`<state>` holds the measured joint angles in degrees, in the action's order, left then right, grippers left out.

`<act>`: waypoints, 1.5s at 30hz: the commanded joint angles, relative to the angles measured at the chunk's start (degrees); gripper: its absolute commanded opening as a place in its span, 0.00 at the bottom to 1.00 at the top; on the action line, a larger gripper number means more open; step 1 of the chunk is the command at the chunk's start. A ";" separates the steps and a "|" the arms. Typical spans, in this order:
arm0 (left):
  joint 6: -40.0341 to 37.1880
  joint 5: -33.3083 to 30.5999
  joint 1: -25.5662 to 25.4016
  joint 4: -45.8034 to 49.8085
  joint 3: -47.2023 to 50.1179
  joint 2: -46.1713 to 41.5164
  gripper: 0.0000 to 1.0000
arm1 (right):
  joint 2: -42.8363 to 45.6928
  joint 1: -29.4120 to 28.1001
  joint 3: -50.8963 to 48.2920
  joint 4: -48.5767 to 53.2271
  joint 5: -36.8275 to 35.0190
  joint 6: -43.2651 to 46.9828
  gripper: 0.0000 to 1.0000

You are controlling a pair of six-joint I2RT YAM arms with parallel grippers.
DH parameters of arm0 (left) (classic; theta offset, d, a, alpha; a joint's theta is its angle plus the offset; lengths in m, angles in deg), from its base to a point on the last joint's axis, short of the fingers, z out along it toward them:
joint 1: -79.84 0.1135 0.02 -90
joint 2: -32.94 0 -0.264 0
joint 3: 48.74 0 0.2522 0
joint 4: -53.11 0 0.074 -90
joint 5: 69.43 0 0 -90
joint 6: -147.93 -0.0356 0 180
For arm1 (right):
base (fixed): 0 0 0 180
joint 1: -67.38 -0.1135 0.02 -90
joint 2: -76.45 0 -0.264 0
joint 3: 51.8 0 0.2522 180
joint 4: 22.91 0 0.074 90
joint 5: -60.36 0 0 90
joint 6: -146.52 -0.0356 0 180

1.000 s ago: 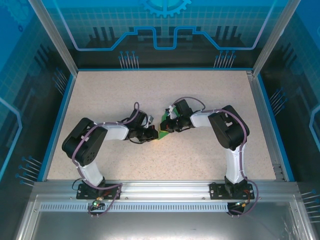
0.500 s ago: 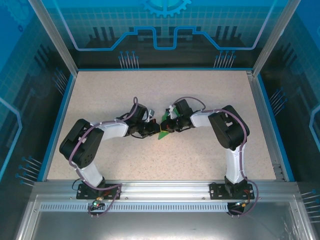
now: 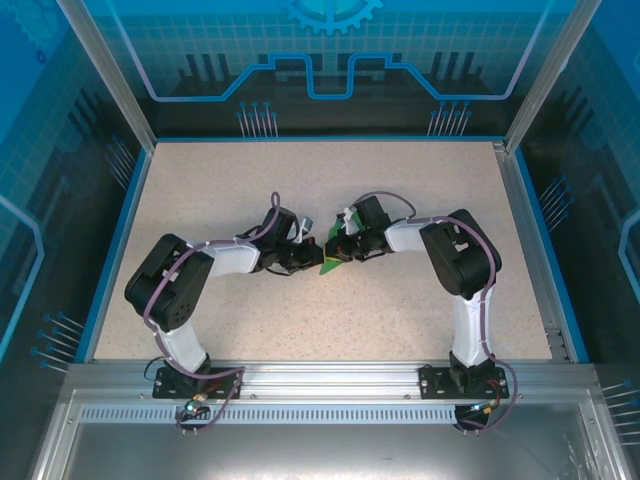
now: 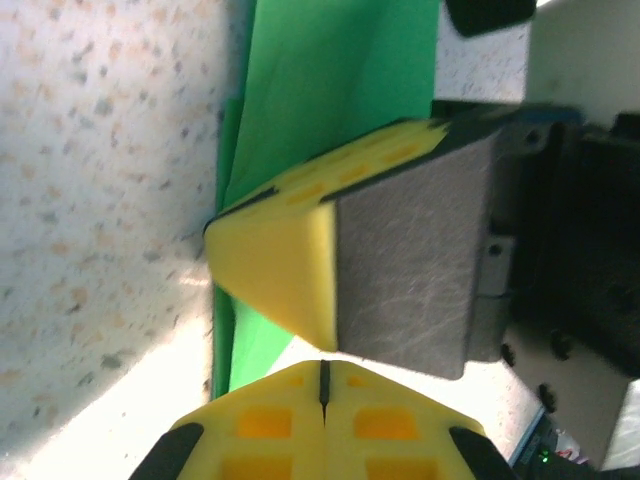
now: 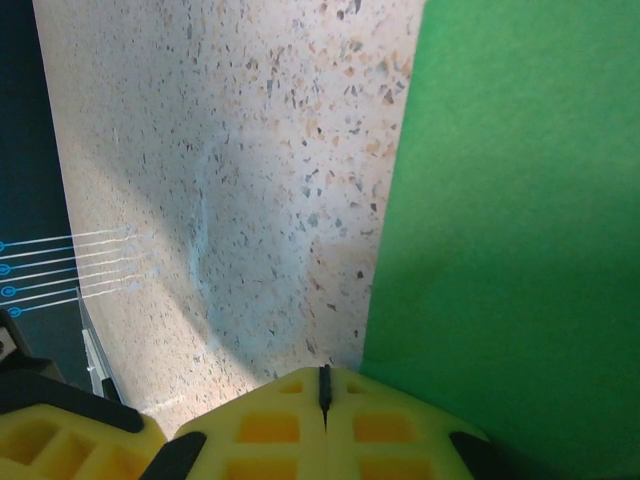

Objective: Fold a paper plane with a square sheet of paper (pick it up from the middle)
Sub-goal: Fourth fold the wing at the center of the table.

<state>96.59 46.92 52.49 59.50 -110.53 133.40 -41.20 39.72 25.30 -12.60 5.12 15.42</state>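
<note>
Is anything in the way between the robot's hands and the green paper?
The right gripper's finger is partly in the left gripper's way. The left gripper and the right gripper are both right at the green paper, one on each side.

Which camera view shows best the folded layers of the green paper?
The left wrist view: the green paper shows its overlapping layers and edges there, though a yellow finger hides part. The right wrist view shows one plain green face; the top view, a small green tip between the arms.

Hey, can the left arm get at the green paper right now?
Likely yes. The left gripper sits right against the green paper, with the right gripper's finger partly between them. The right gripper crowds the paper's other side, so room to shift grip looks tight.
</note>
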 commanded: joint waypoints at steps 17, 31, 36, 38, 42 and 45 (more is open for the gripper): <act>-1.21 0.39 -1.42 -0.68 -1.87 3.83 0.00 | -0.33 -0.02 -2.38 3.84 -1.64 0.21 0.00; -1.58 -1.98 -1.44 -0.73 -3.65 7.52 0.00 | -0.02 -0.39 -2.46 3.79 -1.10 0.33 0.00; -2.99 -3.53 -1.39 0.48 -2.32 9.16 0.00 | 1.30 -0.38 -2.25 4.19 -1.21 0.45 0.00; -3.98 -4.47 -1.39 1.99 -1.58 8.75 0.00 | 1.86 -0.25 -1.92 4.77 -1.56 0.84 0.00; -6.39 -5.93 -1.40 5.74 -1.09 8.55 0.00 | 2.50 0.41 -0.63 7.08 -3.65 2.14 0.00; -7.78 -6.40 -1.39 7.30 -0.60 8.57 0.00 | 2.07 1.34 0.14 7.24 -4.27 2.69 0.00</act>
<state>92.39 46.14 51.26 58.99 -112.78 140.13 -39.71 39.78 24.77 -10.45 2.94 16.45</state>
